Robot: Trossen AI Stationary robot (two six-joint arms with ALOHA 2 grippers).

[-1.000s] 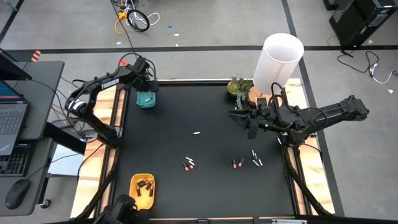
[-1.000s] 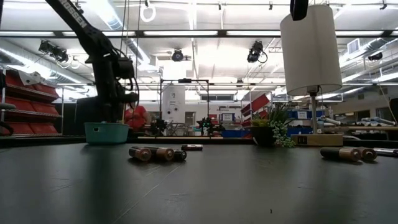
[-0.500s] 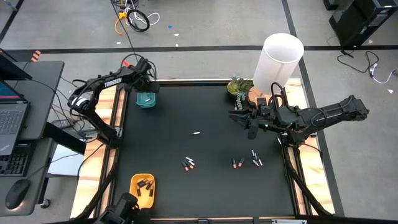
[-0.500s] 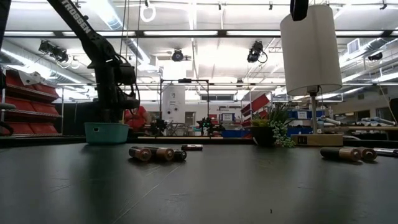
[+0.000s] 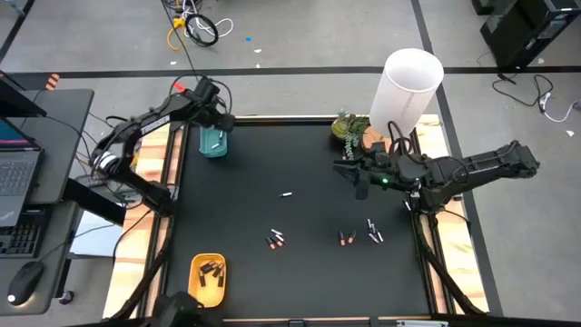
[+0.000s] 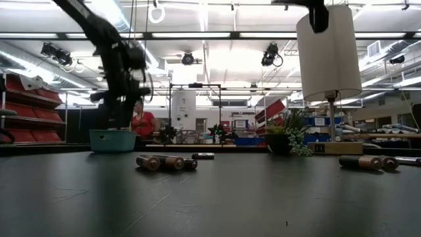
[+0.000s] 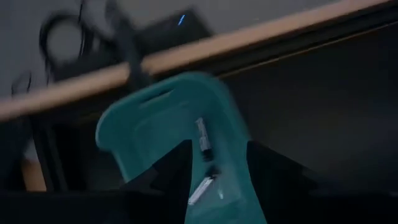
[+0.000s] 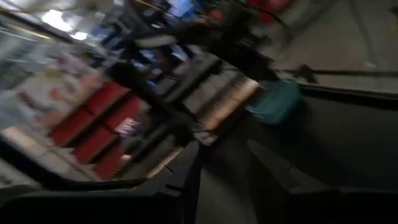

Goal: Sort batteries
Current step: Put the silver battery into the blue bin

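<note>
My left gripper [image 5: 213, 113] hangs open above the teal tray [image 7: 161, 118], which stands at the table's far left edge. Two pale batteries [image 7: 203, 137] lie in that tray, below the gap between my fingers [image 7: 214, 155]. The yellow tray [image 5: 207, 275] at the near left holds several dark batteries. More batteries lie loose on the black table: a pale one [image 5: 287, 194], a dark pair [image 5: 276, 240], a mixed group of pale and dark ones [image 5: 345, 238] and another small group [image 5: 374, 231]. My right gripper [image 5: 352, 174] hovers open, well above the table's right half, with nothing between its fingers [image 8: 221, 158].
A lamp with a tall white shade [image 5: 410, 82] and a small plant [image 5: 348, 125] stand at the far right corner, close behind my right arm. Wooden rails [image 5: 162, 182] run along the table's left and right sides.
My left gripper has risen from just over the teal tray to a higher spot above it and shifted a little toward the far edge. The tray has stayed in place.
</note>
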